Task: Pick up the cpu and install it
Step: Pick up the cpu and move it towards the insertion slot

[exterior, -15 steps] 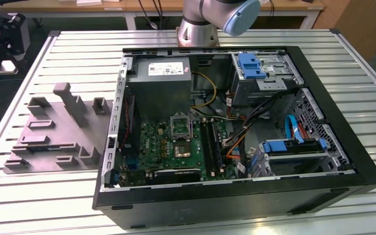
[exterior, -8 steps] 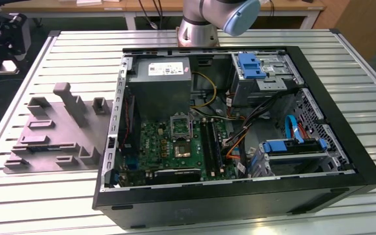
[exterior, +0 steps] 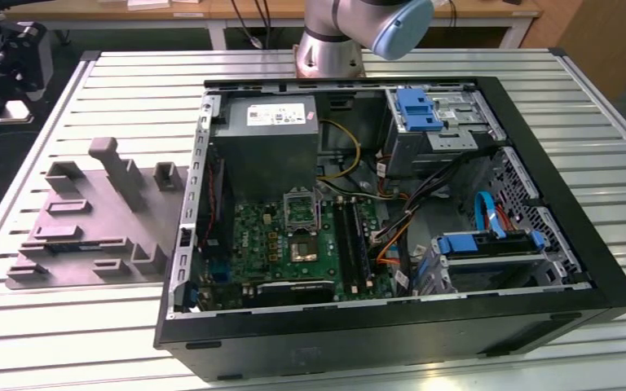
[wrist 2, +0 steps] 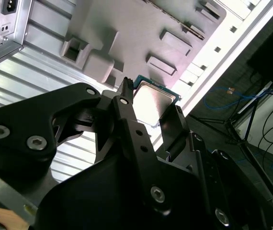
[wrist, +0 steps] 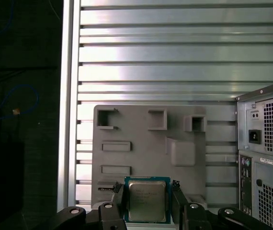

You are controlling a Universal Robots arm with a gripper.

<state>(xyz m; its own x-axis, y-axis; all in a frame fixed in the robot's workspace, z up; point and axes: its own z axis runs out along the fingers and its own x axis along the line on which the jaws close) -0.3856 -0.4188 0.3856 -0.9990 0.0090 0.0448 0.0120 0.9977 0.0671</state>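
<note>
Hold cpu [wrist: 147, 203] level in pincer [wrist: 147, 191], clamped on its two opposite edges, squeezing lightly, well clear of tray [wrist: 141, 129] beyond pincer.

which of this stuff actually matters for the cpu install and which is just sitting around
For the job:
- cpu, held in the gripper
- open socket on the motherboard

Just lying about:
- grey moulded tray beside the case
- power supply
- blue drive brackets
- cables
</note>
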